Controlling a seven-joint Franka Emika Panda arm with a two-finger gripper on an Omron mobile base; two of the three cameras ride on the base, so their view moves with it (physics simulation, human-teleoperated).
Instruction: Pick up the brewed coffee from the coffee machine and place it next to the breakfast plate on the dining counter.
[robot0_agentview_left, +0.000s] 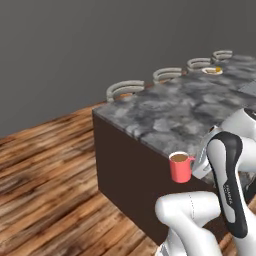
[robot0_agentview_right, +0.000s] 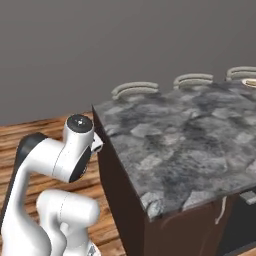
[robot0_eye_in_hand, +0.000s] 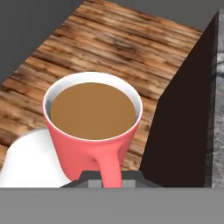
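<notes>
The brewed coffee, a red mug full of brown liquid, hangs upright in the air just off the near edge of the dining counter, over the wooden floor. My gripper is shut on the mug's side handle. In the hand view the mug sits right in front of my gripper, with the handle between the fingers. The breakfast plate lies far off at the counter's other end, and its rim shows at the right edge of the right base view. The coffee machine is out of view.
The counter's dark wood side stands close beside the mug. Several round-backed stools line the counter's far side. Wooden floor stretches to the left. My own arm rises beside the mug.
</notes>
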